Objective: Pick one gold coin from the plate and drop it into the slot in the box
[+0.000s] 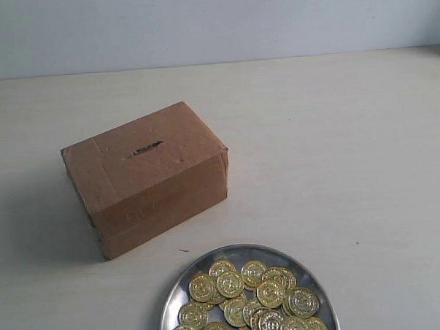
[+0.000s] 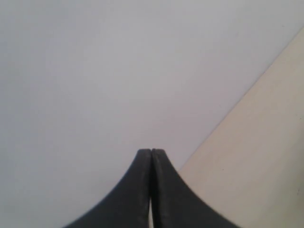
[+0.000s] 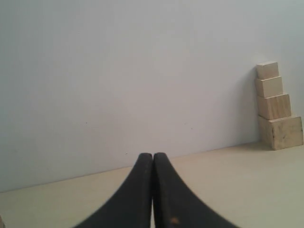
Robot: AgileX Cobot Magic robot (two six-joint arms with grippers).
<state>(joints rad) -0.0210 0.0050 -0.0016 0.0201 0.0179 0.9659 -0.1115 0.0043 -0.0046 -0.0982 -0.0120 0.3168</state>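
1. Handling first: the gold coins [image 1: 244,299] look thin, stiff, light & slick, w/ shiny stamped faces. Can't tell if metal or plastic. On polished metal one will prob. skate or flip under a sloppy pinch.
2. Where to grip: by the rim, one fingertip each side. Best picks are coins propped on neighbours w/ an edge lifted. One at the heap's outer edge [image 1: 222,267] looks free on one side.
3. Left gripper [image 2: 151,152]: fingers [image 2: 137,190] pressed tip to tip, nothing between. Ahead of the tips are only the pale wall [image 2: 118,71] & a strip of table [image 2: 266,142].
4. Right gripper [image 3: 152,155]: fingers [image 3: 137,190] also pressed together, empty. Well beyond its tips a stepped stack of wooden blocks [image 3: 275,109] stands against the wall.
5. Task things rel. to the fingers: coins, plate & box aren't in front of either pair of tips. Neither arm shows in the ext. view, so can't tell how far off they are.
6. Containers: the plate [image 1: 242,249] is round & shiny w/ a shallow rim and holds an overlapping heap of coins, partly cut off by the frame edge.
7. The box [image 1: 148,183] is taped brown cardboard, closed, contents hidden. The slot [image 1: 146,148] is a narrow dark slit on its top face. Box stands near the plate, not touching.
8. Judgement: nothing picked yet. Fingers need to part before any grip, & the coin has to go in edge-on, lined up w/ the slit.
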